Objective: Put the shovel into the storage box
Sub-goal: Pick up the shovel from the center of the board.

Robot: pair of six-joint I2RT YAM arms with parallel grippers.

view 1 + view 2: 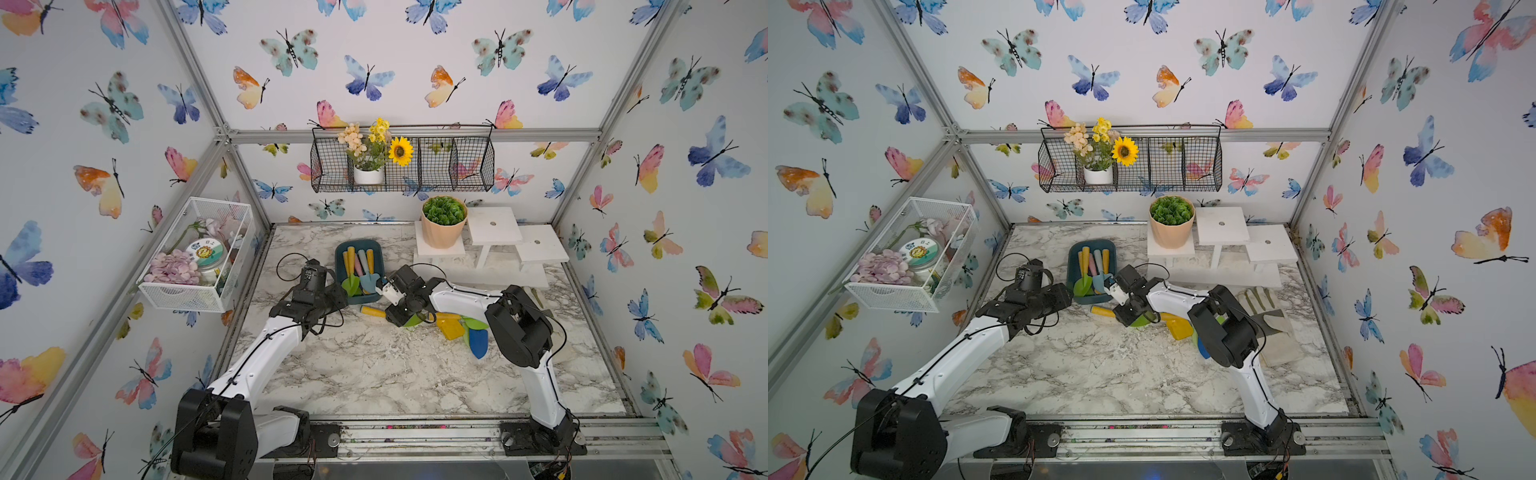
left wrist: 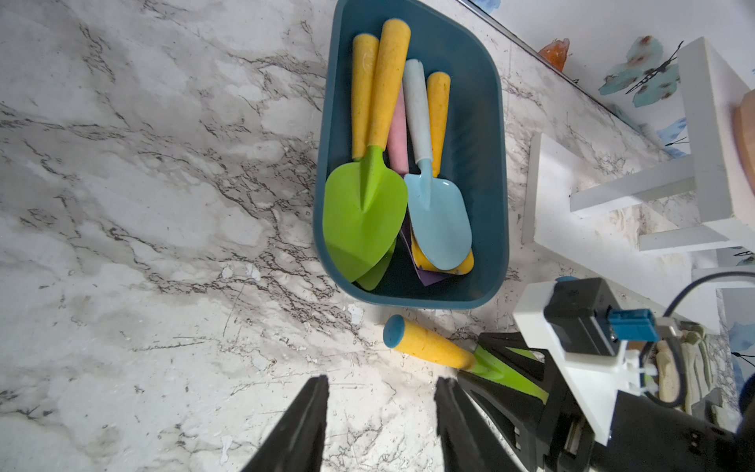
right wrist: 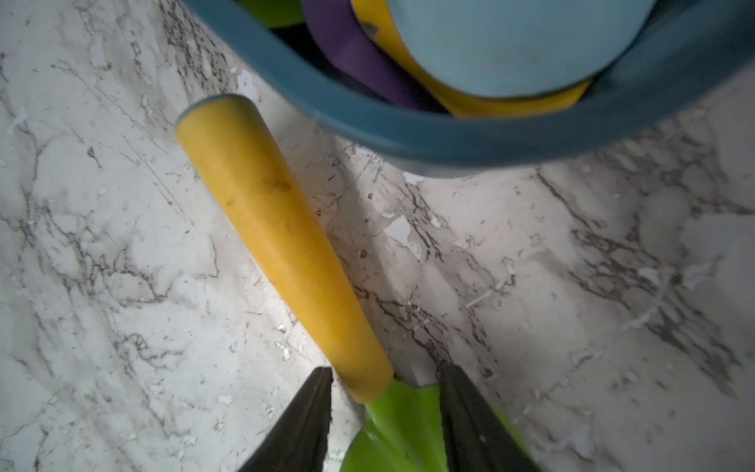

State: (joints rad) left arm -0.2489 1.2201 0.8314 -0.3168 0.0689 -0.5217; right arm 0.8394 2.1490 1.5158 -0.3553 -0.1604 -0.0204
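A shovel [image 1: 372,311] [image 1: 1103,311] with a yellow handle and a green blade lies flat on the marble table, just in front of the storage box's near end. The storage box [image 1: 357,244] [image 1: 1092,245] [image 2: 478,163] [image 3: 408,139] is dark teal and holds several shovels. My right gripper [image 3: 384,374] [image 2: 502,363] is low over the shovel [image 3: 278,245] [image 2: 429,347]. Its jaws straddle the green neck where the handle ends, with a small gap still on one side. My left gripper [image 2: 382,380] [image 1: 337,296] is open over bare table beside the box, with nothing between its fingers.
A yellow shovel [image 1: 451,328] and a blue one [image 1: 478,343] lie under my right arm, with a work glove [image 1: 1266,316] beyond. White step stands [image 1: 494,226] with a potted plant [image 1: 442,224] stand at the back right. A white mesh basket [image 1: 195,253] hangs on the left wall.
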